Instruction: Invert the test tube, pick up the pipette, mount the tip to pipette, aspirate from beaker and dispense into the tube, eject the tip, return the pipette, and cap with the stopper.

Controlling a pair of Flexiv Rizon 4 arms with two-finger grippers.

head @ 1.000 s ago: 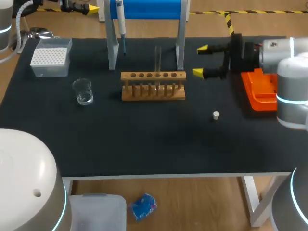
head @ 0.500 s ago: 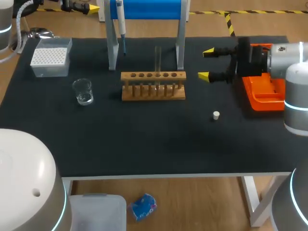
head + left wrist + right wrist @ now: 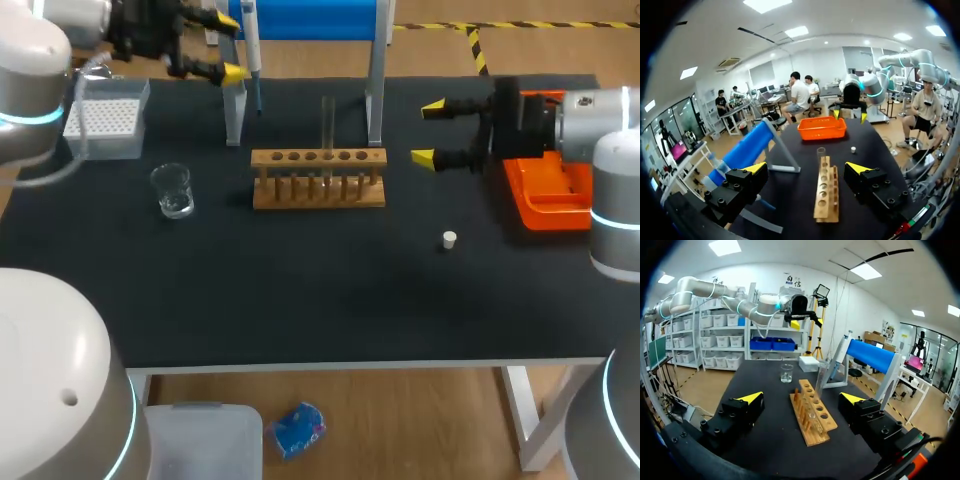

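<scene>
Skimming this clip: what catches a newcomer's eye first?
The wooden rack at mid-table, with one glass tube upright in it. Then the orange tray at the right edge, beside the open right hand; the open left hand hangs by the blue stand at the back.

No legible text, number or label is showing on anything resting on the surface [image 3: 300,290]. The wooden rack [image 3: 318,180], tip box [image 3: 103,120], beaker [image 3: 173,190] and orange tray [image 3: 545,195] are showing no readable marking in any view. Any print on the pipette [image 3: 251,45] is coming through too small to make out.
</scene>
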